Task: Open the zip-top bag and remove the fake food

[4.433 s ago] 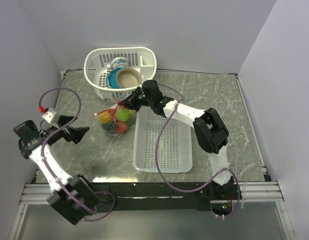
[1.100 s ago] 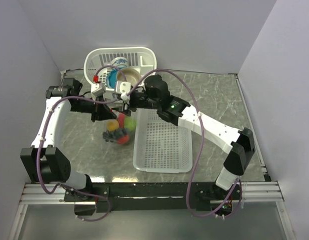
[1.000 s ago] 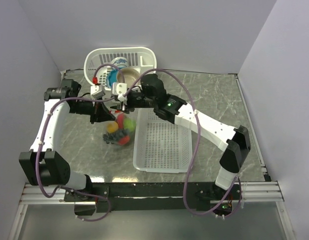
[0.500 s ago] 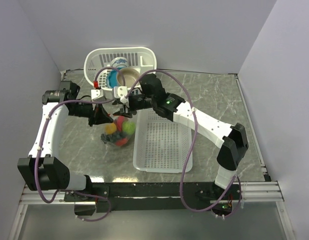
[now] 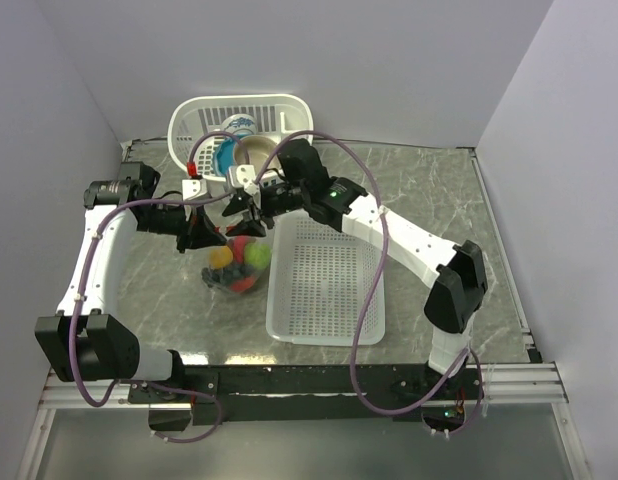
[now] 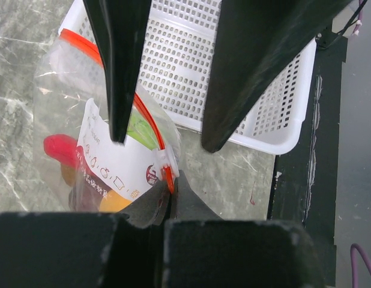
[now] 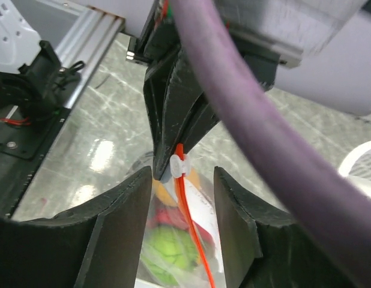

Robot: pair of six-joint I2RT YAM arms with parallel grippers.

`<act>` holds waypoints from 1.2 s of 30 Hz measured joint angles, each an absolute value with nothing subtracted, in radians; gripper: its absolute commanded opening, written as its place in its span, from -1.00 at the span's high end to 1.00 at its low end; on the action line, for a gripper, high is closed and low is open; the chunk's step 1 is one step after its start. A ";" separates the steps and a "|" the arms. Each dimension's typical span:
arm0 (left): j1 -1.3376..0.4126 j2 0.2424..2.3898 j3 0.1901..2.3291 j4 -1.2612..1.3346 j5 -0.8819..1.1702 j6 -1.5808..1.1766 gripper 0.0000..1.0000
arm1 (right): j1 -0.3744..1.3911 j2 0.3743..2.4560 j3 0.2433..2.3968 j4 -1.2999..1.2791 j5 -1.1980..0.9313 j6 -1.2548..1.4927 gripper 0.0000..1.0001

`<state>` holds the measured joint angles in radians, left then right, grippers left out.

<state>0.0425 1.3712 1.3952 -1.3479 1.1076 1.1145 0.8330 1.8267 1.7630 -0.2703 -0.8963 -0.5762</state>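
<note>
Pinching the zip-top bag [image 6: 113, 171] at its mouth, the left claw [image 6: 167, 207] faces the half-open right claw [image 7: 183, 173] straddling that mouth.

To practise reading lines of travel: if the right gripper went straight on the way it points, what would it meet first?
The right gripper would first meet the white slider on the zip-top bag, between its open jaws; just beyond, the left gripper pinches it, depth unclear.

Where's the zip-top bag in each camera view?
Top external: zip-top bag, left of centre.
Left wrist: left half, edge pinched at bottom centre.
Right wrist: bottom centre.
Shared landmark: the green lime inside it.
</note>
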 measured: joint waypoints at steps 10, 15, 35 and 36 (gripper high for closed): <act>0.043 1.371 1.394 -1.348 1.109 1.118 0.98 | 0.827 1.867 1.782 -0.212 -0.948 -0.470 0.18; 0.043 1.371 1.390 -1.348 1.109 1.124 0.98 | 0.820 1.867 1.779 -0.158 -0.959 -0.422 0.21; 0.043 1.371 1.380 -1.348 1.109 1.129 0.98 | 0.780 1.870 1.723 -0.050 -1.004 -0.317 -0.10; 0.043 1.371 1.380 -1.348 1.109 1.129 0.98 | 0.780 1.871 1.720 -0.043 -1.008 -0.310 -0.13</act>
